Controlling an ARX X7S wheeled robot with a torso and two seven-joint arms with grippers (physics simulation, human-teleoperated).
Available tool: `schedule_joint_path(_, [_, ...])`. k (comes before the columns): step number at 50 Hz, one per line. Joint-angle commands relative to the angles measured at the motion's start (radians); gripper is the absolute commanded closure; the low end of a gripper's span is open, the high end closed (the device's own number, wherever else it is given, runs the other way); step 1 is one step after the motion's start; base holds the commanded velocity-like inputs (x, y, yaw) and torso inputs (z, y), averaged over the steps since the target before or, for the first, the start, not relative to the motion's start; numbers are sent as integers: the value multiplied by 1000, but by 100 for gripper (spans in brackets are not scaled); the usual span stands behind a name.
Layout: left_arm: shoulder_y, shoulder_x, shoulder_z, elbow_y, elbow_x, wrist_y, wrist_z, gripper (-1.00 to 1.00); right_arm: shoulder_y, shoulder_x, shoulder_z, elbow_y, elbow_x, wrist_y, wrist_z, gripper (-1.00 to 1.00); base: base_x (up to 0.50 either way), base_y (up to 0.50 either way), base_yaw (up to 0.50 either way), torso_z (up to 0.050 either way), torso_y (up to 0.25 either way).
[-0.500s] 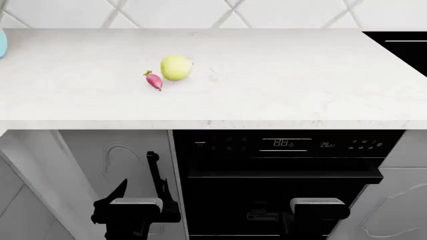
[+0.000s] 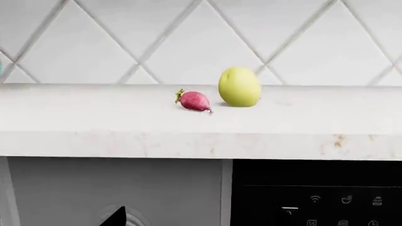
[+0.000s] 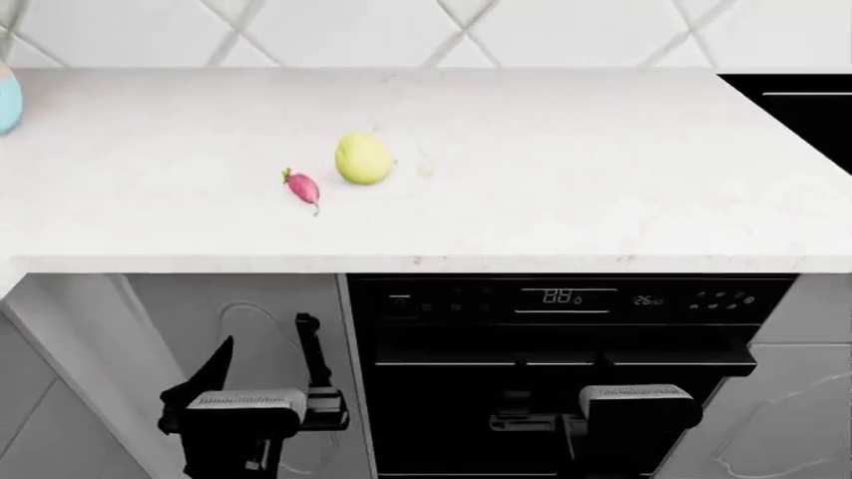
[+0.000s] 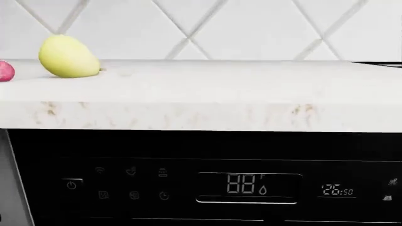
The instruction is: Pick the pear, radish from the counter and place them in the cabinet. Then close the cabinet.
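The pear (image 3: 362, 160) and radish (image 3: 302, 187) lie side by side on the counter (image 3: 560, 190). Below, the left gripper (image 3: 266, 364) hangs spread and empty; the right gripper's (image 3: 637, 404) finger state cannot be told.

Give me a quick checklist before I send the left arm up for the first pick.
1. Pear on the counter, free to grasp: ok.
2. Radish on the counter, lying beside the pear and apart from it: ok.
3. Left pincer empty and open: ok, its fingers stand spread with nothing between them.
4. Right pincer open: cannot tell, only the arm's body shows low in the head view.
5. Both arms below the counter's edge, so the left must rise before reaching in: not ok yet.
6. Cabinet door open for loading: cannot tell, the one at the lower left appears shut, and the inside is hidden.
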Motion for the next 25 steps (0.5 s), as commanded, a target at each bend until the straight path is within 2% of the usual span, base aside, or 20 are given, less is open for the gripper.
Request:
schedule_joint_path(1, [-30,-46,13,174,-10,-129,-26,-100,40,29,-22,-149,18,132,25,-100,0,0,0,50,0])
schedule_joint_path(11, [-185,-87,5,382,-57,-450,-32,-100,179,66,-26,-342,11,415,56,-100,0,0,0,50,0])
schedule_joint_path(20, [-299,-101,-25,515,-119,-658,-46,-100,217,87,-37,-437,20,498,54,-100,19,0,0,50,0])
schedule_joint_path(25, [-338,-98,-35,570,-145,-761,-66,-100,220,92,-37,-475,33,513,53,-100,430,0,0,29,0])
